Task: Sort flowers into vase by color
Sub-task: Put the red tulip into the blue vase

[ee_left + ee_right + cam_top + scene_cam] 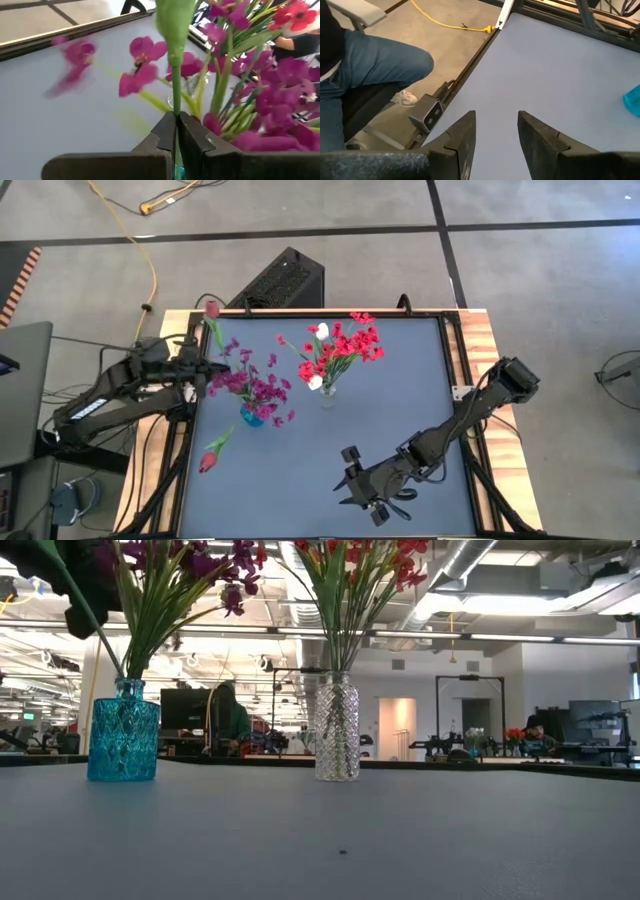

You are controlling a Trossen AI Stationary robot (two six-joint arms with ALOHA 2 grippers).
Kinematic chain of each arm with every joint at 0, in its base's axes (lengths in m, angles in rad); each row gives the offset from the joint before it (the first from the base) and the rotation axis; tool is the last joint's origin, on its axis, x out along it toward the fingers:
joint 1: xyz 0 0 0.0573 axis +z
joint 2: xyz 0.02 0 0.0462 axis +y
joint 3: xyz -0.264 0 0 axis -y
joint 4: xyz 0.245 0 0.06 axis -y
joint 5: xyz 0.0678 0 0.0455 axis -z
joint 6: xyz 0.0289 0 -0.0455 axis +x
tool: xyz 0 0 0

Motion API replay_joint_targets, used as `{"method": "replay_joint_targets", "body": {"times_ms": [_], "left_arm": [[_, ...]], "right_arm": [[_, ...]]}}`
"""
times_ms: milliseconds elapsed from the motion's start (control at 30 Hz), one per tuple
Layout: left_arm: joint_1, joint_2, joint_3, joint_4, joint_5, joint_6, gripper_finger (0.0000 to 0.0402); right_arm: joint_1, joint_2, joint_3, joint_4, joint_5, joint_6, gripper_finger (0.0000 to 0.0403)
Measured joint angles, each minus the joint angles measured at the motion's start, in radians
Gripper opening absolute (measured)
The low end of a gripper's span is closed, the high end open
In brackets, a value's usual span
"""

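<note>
A light, bendy green-stemmed pink-red tulip bud (pixel 212 310) was clamped low on its stem by the left gripper (pixel 176 131), beside the blue glass vase (pixel 251 416); the right gripper (pixel 496 131) was held apart over the counter (pixel 400 410).

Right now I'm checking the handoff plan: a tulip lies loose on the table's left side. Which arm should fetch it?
Probably the right: the right gripper is open and empty, while the left gripper is shut on a tulip stem. The loose tulip lies nearer the left arm, though.
</note>
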Motion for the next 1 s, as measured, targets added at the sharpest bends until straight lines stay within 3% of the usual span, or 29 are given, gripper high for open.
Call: {"method": "replay_joint_targets", "body": {"times_ms": [333, 767, 1000], "left_arm": [[0.000, -0.025, -0.001, 0.054, 0.040, -0.004, 0.0000], [0.000, -0.236, -0.004, -0.033, -0.067, -0.062, 0.0000], [0.000, -0.246, -0.135, 0.049, -0.021, -0.117, 0.0000]], "right_arm": [[-0.004, 0.000, 0.000, 0.000, 0.000, 0.001, 0.0170], [-0.006, 0.000, 0.000, 0.003, 0.001, 0.003, 0.0170], [-0.012, 0.000, 0.000, 0.004, 0.002, 0.004, 0.0170]]}}
